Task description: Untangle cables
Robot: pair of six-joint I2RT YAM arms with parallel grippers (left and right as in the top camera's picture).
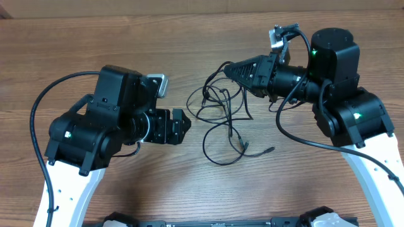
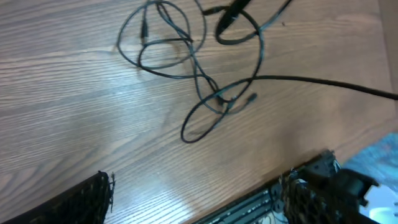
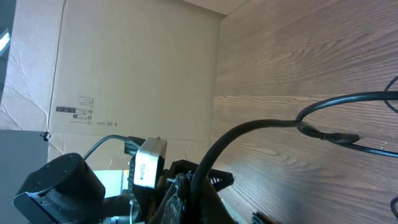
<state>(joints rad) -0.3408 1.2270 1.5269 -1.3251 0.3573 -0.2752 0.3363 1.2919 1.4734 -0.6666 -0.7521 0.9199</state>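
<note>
**Left claw** (image 1: 184, 125): black, two-fingered, spread wide and holding nothing. Well above the wood at 9 o'clock of the tangle, near it but apart, tips aimed toward 3 o'clock.

**Thin black cables** (image 1: 222, 112): flexible, with small metal-tipped plugs. Heaped in loose overlapping loops between the two claws, crossings densest around the middle. One free plug end (image 1: 270, 150) lying at 4 o'clock of the heap.

**Right claw** (image 1: 226, 67): black, tapered, closed tight at 12 o'clock of the tangle. Apparently pinching a single strand at the heap's far edge, with the remaining loops resting on the wood.

**Thick black arm wiring** (image 1: 297, 135): slack bow off the right arm, at 3 o'clock of the heap, close to the outer loops.

**Hazards, judged:**
- Knot drawn tighter by hauling on the one pinched strand with nothing holding the middle crossings down.
- Whole bundle dragged along as one lump instead of separating.
- Thin strand slipping out of the closed tips.
- Loop snagging on the slack arm wiring during a sideways pull.
- Wide left claw closing on two strands at once, or missing so fine a cord.

**Tabletop** (image 1: 95, 44): brown wood-grain, matt, smooth, likely offering little friction to hold the cords.

**Room:** tan cardboard sheet (image 3: 137, 62) with a small printed label standing past the left edge at 9 o'clock. Little else discernible.
</note>
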